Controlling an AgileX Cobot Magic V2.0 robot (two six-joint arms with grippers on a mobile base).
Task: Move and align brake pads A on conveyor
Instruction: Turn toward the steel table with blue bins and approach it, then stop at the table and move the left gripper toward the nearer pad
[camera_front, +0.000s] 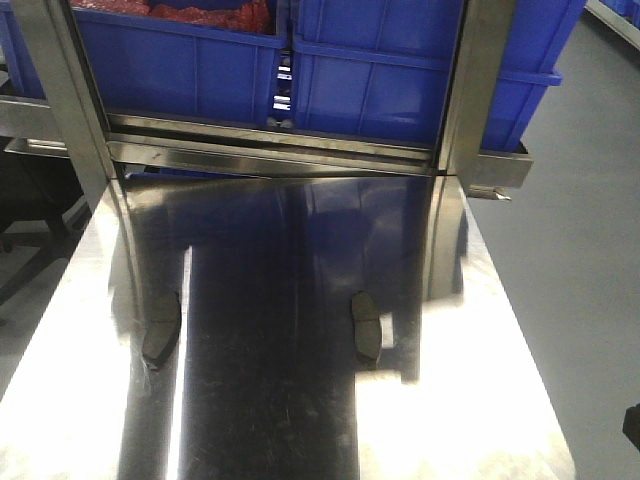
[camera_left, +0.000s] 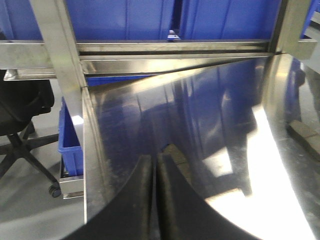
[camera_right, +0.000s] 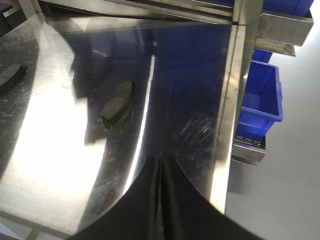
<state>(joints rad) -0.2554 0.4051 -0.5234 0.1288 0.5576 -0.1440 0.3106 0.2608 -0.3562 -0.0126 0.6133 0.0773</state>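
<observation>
Two brake pads A lie flat on the shiny steel tabletop (camera_front: 300, 420): one dark-grey crescent at the left (camera_front: 162, 328), another right of the middle (camera_front: 366, 326). In the left wrist view my left gripper (camera_left: 155, 161) is shut with nothing between its fingers; a pad (camera_left: 176, 156) lies just beyond its tips, slightly to the right, and another pad (camera_left: 305, 135) shows at the right edge. In the right wrist view my right gripper (camera_right: 161, 161) is shut and empty, hanging above the steel, with one pad (camera_right: 118, 102) ahead to its left and another pad (camera_right: 11, 76) at the far left edge. The conveyor is out of view.
Blue plastic bins (camera_front: 400, 70) sit on a steel frame rail (camera_front: 280, 150) at the table's back, between two upright steel posts (camera_front: 60, 90). An office chair (camera_left: 20, 115) stands off the left side. A lower blue bin (camera_right: 260, 100) hangs past the right edge.
</observation>
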